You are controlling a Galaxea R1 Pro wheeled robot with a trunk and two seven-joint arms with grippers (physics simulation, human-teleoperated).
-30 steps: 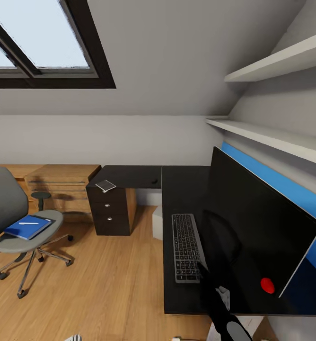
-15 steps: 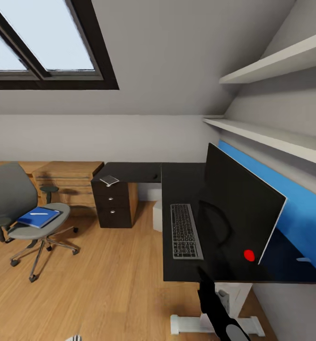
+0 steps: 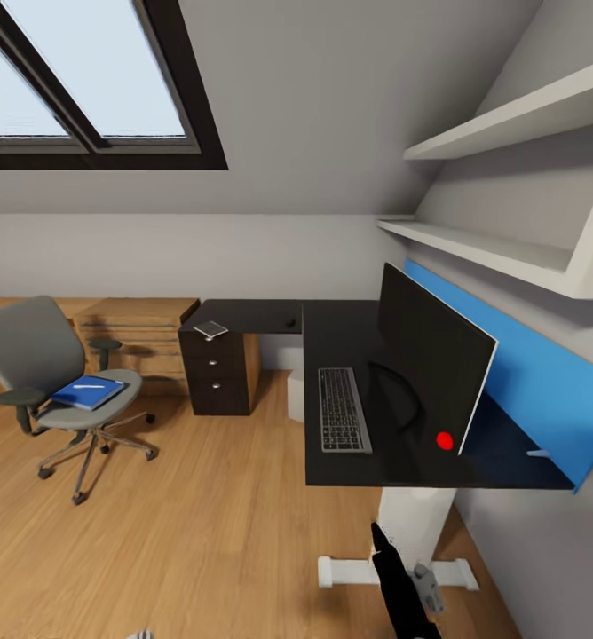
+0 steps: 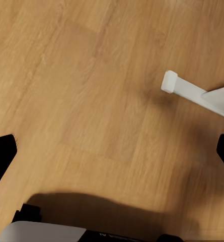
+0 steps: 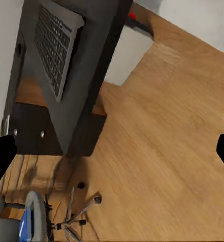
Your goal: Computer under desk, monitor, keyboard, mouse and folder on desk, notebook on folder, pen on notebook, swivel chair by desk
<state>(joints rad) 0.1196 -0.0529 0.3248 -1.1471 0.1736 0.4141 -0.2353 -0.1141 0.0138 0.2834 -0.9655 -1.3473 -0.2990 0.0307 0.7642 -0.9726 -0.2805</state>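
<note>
An attic bedroom with a sloping grey ceiling, a skylight and a wooden floor lies before the robot, and the black L-shaped desk stands along the right wall under two white shelves. On the desk the monitor is upright on its curved stand, with a red dot at its lower corner, and the keyboard, long and slim with grey keys, lies flat just beside it, so these two things seem already in their place. The mouse, a small dark spot, sits far back on the desk, well apart from the keyboard, and a thin grey notebook rests on the corner above the drawers. A pale box under the desk, probably the computer, is half hidden. The chair stands well apart from the desk at the left, and on its seat lies the blue folder with the white pen on top; I judge they wait there to be carried over. The right gripper hangs low in front of the desk and holds nothing; in the right wrist view its dark fingertips stand wide apart. The left gripper points down at the floor near the white desk foot, jaws also apart and empty.
</note>
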